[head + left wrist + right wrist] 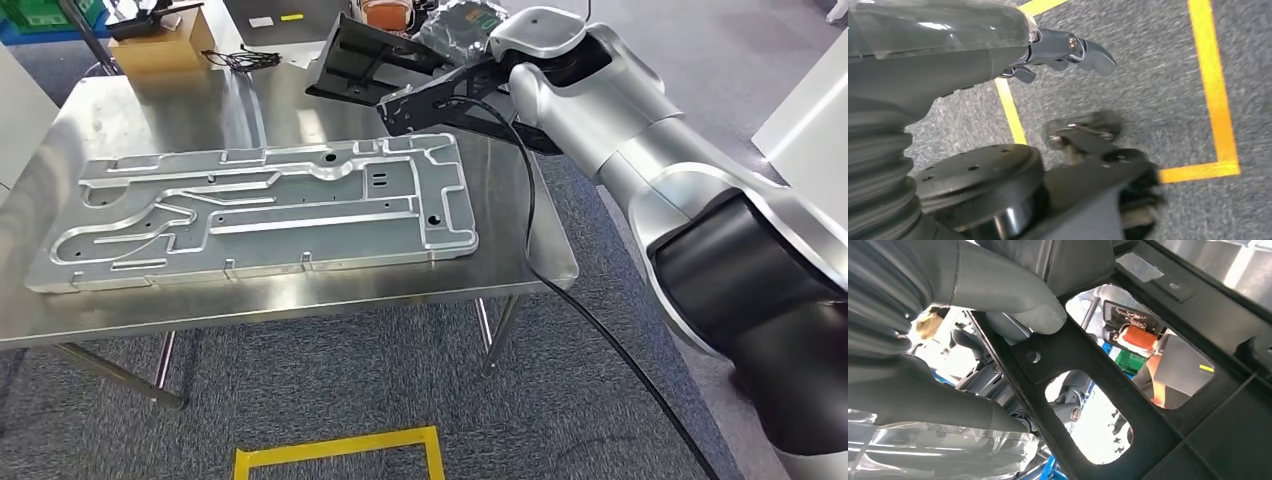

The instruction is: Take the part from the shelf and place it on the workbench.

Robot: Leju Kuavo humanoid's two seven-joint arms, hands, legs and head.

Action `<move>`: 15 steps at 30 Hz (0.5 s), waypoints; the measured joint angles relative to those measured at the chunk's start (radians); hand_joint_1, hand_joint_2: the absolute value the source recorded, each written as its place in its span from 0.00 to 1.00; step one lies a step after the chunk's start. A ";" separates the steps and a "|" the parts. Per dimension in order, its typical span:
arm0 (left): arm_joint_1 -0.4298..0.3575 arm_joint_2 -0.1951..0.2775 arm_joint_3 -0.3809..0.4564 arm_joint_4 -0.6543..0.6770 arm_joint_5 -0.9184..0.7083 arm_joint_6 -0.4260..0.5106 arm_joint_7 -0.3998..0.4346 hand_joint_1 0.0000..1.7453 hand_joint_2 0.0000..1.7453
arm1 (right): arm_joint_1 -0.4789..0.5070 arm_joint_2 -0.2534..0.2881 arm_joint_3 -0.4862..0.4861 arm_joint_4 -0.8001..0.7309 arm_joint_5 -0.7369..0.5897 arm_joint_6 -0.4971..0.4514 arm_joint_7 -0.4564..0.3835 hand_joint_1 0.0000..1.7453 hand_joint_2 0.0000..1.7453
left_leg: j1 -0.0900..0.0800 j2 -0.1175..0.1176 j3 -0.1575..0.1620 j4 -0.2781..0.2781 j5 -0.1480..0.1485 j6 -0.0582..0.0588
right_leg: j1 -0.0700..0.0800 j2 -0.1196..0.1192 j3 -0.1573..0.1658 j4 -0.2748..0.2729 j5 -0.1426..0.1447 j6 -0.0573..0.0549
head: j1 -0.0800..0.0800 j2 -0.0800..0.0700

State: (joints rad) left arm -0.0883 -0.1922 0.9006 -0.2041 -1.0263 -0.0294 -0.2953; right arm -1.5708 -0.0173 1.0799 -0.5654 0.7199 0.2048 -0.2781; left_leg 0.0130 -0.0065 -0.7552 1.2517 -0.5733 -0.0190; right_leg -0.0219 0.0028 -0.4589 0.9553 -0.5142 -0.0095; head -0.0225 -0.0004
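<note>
Black part [430,100] held over the steel worktop [300,290].
Right robot hand [1013,315] grips it, thumb pressed on its face, above the far right corner. Left robot hand [1068,52] hangs over carpet, holding nothing, fingers apart.

**Brushed steel, matt black, rough carpet**

The surface [300,300] is brushed stainless metal with a dull sheen. On it lies a machined aluminium plate [260,215], pale and satin. The part [1128,405] looks like matt black plastic, smooth. The right hand [1013,305] has a smooth grey thumb. The floor [330,390] is rough grey carpet with glossy yellow tape [340,450]. A cardboard box [160,45] looks matt brown.
</note>
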 joint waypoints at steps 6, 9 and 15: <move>0.022 0.003 0.001 0.002 -0.002 0.000 -0.004 0.00 1.00 | 0.030 -0.010 0.004 0.006 -0.010 -0.010 0.001 1.00 1.00 | 0.005 0.022 0.001 -0.230 0.301 0.007 | -0.011 0.010 0.147 -0.016 -0.122 0.041 | 0.000 0.000; 0.015 0.004 0.003 0.002 -0.002 0.001 -0.010 0.00 1.00 | 0.011 -0.016 -0.002 0.003 -0.015 -0.024 0.003 1.00 1.00 | 0.001 0.020 0.032 -0.220 0.255 0.032 | -0.016 0.011 0.108 0.094 -0.068 0.059 | 0.000 0.000; 0.010 0.005 0.007 0.002 0.002 -0.002 -0.013 0.00 1.00 | 0.029 -0.031 -0.003 0.006 -0.015 -0.035 0.001 1.00 1.00 | -0.005 0.000 0.143 -0.252 0.183 0.051 | 0.002 0.003 -0.174 0.318 -0.203 0.047 | 0.000 0.000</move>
State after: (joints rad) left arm -0.0782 -0.1873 0.9080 -0.2018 -1.0244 -0.0313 -0.3084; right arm -1.5419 -0.0479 1.0769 -0.5592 0.7046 0.1699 -0.2770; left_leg 0.0077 -0.0067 -0.6119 0.9994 -0.3904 0.0320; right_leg -0.0203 0.0054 -0.6331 1.2737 -0.7169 0.0372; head -0.0220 -0.0004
